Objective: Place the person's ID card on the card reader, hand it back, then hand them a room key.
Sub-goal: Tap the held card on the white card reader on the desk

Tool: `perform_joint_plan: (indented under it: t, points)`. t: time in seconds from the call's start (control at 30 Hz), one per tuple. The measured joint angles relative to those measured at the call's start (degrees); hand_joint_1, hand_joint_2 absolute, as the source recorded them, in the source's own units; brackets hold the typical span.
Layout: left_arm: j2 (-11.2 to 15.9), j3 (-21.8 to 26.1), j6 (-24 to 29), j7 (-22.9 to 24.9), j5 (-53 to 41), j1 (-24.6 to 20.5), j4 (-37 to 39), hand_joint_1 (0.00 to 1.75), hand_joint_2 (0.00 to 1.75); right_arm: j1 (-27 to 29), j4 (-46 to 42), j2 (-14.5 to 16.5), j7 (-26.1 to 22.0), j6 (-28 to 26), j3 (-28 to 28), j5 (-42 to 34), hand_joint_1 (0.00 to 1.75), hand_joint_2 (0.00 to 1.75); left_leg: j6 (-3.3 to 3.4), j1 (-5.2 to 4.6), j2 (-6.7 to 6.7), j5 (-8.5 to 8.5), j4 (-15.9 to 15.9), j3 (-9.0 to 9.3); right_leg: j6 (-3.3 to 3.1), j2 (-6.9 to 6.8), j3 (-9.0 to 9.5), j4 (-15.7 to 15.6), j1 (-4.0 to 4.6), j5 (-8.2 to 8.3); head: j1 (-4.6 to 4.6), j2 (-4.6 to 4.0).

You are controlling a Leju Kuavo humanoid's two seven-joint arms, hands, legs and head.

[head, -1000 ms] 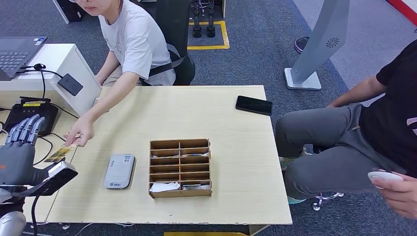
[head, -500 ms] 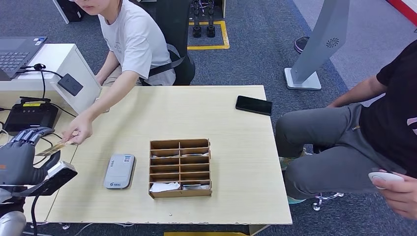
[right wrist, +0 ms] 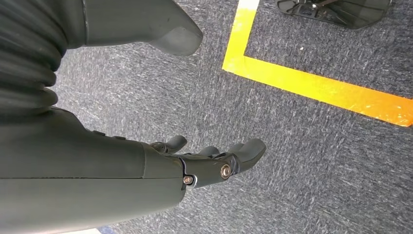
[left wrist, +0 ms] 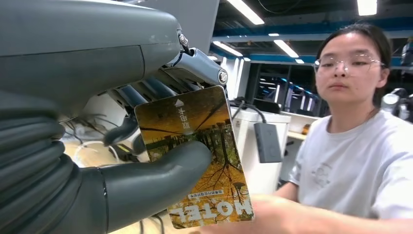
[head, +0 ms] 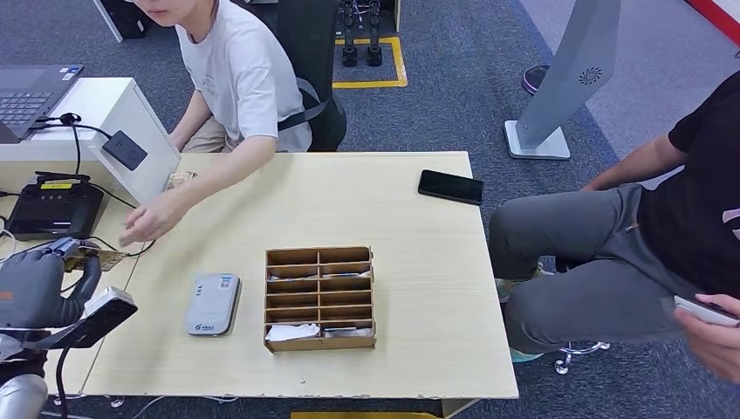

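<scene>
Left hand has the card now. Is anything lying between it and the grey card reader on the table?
Nothing visible does. The left hand holds the card at the table's left edge, and the card reader lies on bare tabletop a short way to its right. The person's hand is above that path, farther back, and the wooden organiser stands beyond the reader.

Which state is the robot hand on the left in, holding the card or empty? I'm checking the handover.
Holding. In the left wrist view the left robot hand pins the card between thumb and fingers.
</scene>
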Motion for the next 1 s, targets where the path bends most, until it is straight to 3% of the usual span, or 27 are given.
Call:
perform_joint_plan:
  t: [0.4, 0.53, 0.63, 0.77, 0.83, 1.0]
  points:
    - [-1.60, 0.02, -0.88, -3.11, 7.15, 0.00, -0.02, 1.75, 1.75, -0.02, 0.00, 0.00, -0.07, -0.01, 0.00, 0.00, 0.00, 1.75, 0.00, 0.00, 0.00, 0.00, 0.00, 0.00, 0.00, 0.00, 0.00, 0.00, 0.00, 0.00, 0.00, 0.00]
    - [-2.08, 0.05, -5.40, -2.68, 12.26, -0.21, -0.03, 1.75, 1.75, -0.01, 0.00, 0.00, -0.04, 0.01, 0.00, 0.00, 0.00, 1.75, 0.00, -0.01, 0.00, 0.00, 0.00, 0.01, 0.00, 0.00, 0.00, 0.00, 0.00, 0.00, -0.01, 0.00]
    - [-3.09, 0.10, -14.33, 1.84, 21.72, -1.10, -0.04, 1.75, 1.75, 0.01, -0.08, 0.02, 0.02, 0.21, -0.01, -0.02, 0.00, 1.75, 0.00, -0.01, -0.01, 0.00, 0.00, 0.00, 0.00, -0.01, 0.00, 0.00, 0.00, 0.00, 0.00, 0.00]
    - [-3.58, -0.05, -24.69, 13.00, 35.02, -2.45, 0.01, 1.75, 1.75, 0.07, -0.35, 0.07, 0.17, 0.49, -0.09, -0.04, 0.00, 1.75, 0.00, 0.00, 0.03, 0.00, 0.00, 0.01, -0.01, 0.02, 0.00, 0.00, 0.00, 0.02, 0.00, 0.00]
    - [-2.80, -0.19, -26.78, 16.06, 38.61, -2.74, 0.25, 1.75, 1.75, 0.16, -0.37, 0.07, 0.19, 0.27, -0.15, -0.02, 0.00, 1.75, 0.00, 0.00, 0.05, 0.00, 0.00, 0.01, -0.02, 0.05, -0.01, 0.00, 0.00, 0.02, -0.01, 0.00]
    - [-2.18, -0.58, -26.91, 18.64, 41.60, -3.23, 1.93, 1.75, 1.75, 0.21, -0.28, 0.07, 0.23, -0.73, -0.20, 0.00, 0.00, 1.75, 0.00, 0.00, 0.05, 0.00, 0.00, 0.00, -0.02, 0.06, -0.05, 0.00, 0.00, 0.02, -0.01, 0.00]
